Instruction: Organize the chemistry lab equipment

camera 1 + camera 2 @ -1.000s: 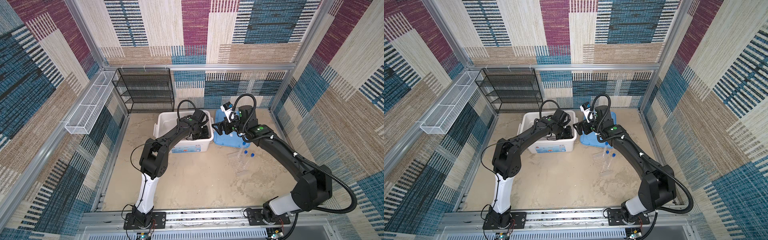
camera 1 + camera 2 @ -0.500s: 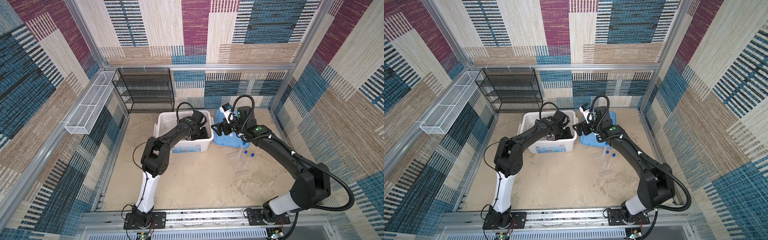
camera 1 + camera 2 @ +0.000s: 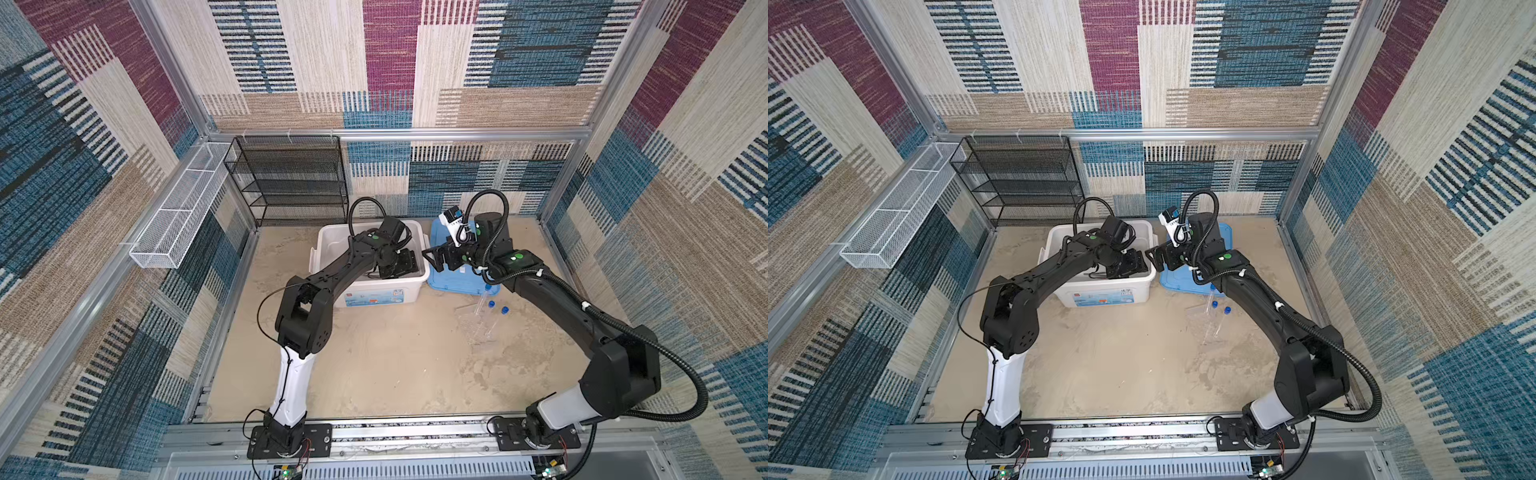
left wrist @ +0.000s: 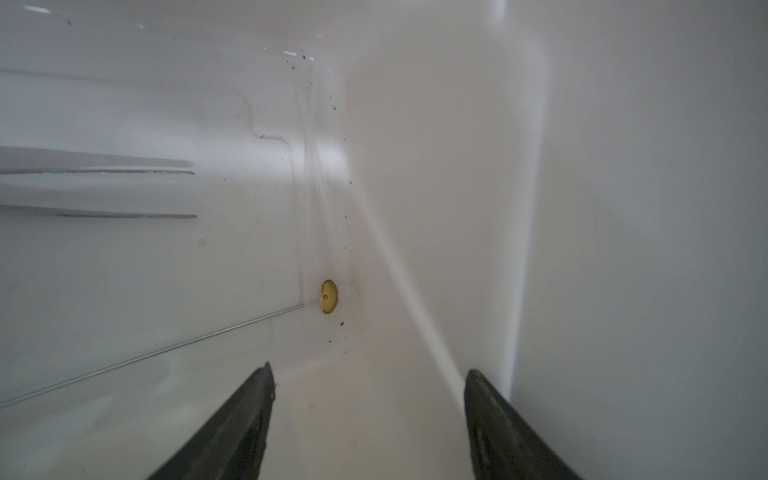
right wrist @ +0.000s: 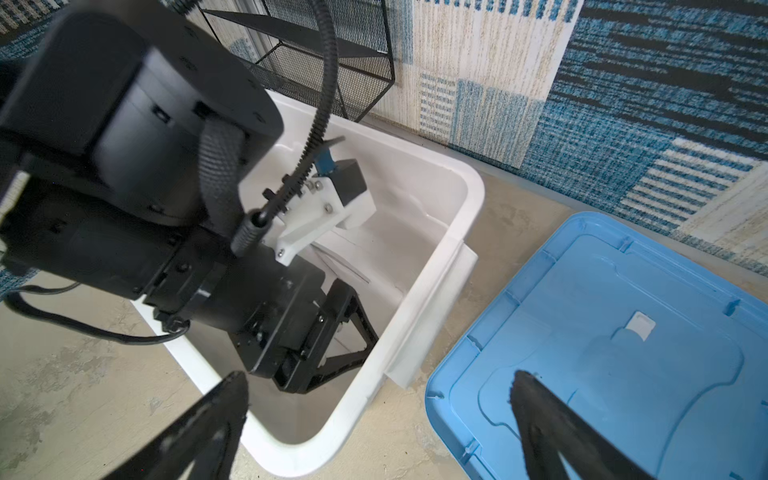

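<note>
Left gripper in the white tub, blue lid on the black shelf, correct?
No. The blue lid lies on the table beside the white tub, not on the black shelf; the right wrist view shows it. The left gripper is in the tub.

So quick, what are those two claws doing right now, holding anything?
Left gripper: open, empty, down inside the white tub.
Right gripper: open, empty.

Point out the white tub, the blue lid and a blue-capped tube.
white tub (image 3: 415, 291): a top view, front wall.
blue lid (image 5: 665, 395): right wrist view, bare middle.
blue-capped tube (image 3: 505, 310): a top view, its cap.
</note>
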`<move>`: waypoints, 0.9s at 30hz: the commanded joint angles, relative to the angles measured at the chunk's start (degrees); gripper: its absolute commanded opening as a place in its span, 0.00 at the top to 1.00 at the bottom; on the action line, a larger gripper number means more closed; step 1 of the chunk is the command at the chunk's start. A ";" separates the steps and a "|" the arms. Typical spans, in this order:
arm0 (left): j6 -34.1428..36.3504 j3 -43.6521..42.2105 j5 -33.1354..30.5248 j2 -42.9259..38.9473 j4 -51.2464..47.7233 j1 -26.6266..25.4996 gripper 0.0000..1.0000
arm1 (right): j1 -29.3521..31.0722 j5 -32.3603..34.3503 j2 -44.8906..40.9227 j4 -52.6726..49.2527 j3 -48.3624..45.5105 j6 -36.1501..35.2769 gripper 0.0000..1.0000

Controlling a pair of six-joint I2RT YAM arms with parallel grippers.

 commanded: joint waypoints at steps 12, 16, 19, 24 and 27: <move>6.98 -4.55 -9.75 -19.03 -1.32 0.00 0.01 | -0.41 7.88 -11.59 9.27 -4.53 1.63 0.01; 8.16 -10.74 -9.09 -28.60 3.39 -0.02 0.01 | -3.60 9.54 -13.70 8.83 -5.82 3.45 0.01; 8.56 -17.20 -4.76 -35.80 9.19 0.00 0.01 | -7.78 9.73 -11.80 5.86 -4.72 6.15 0.01; 11.33 -26.13 4.08 -45.03 16.60 0.00 0.00 | -13.85 9.39 -7.00 1.34 -3.23 9.43 0.01; 10.85 -27.48 8.13 -46.72 16.38 0.00 0.00 | -16.45 9.00 -4.85 0.91 -3.68 11.25 0.01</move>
